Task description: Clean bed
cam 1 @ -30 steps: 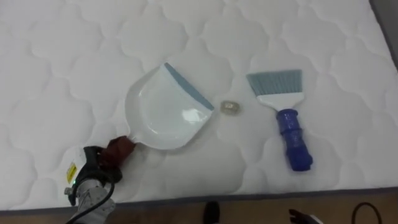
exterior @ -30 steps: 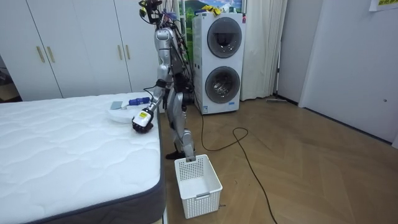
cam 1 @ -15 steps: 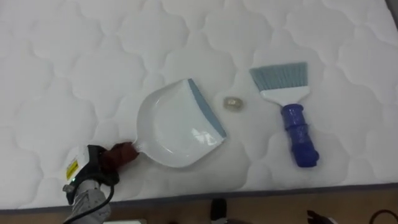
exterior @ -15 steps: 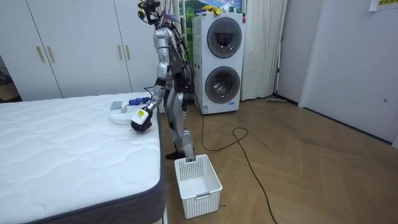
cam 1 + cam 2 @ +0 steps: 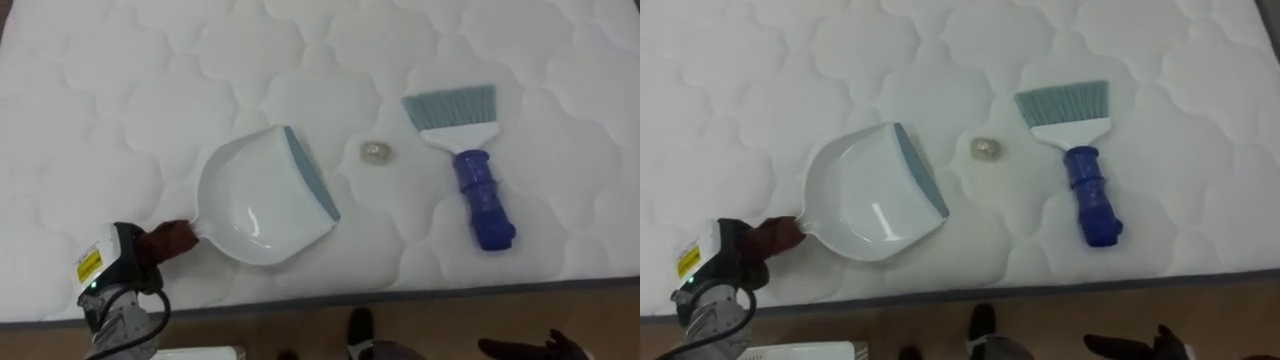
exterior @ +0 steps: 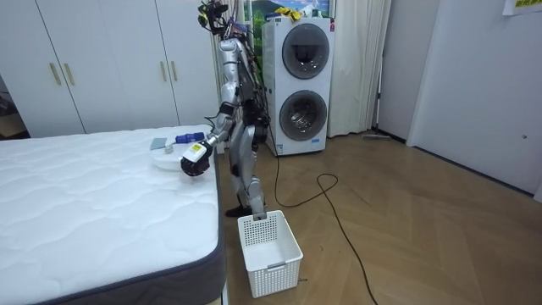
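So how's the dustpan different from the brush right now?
The dustpan is white, broad and gripped at its handle by the left hand; the brush has a blue handle, is narrower and lies untouched. Both rest on the mattress, flanking a small scrap.

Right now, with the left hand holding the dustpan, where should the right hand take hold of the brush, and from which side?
Grip the brush by its blue ribbed handle, probably coming with the right hand from the near edge of the mattress. The handle lies flat, pointing toward the robot, with the bristles away. It lies apart from the dustpan, so nothing crowds it.
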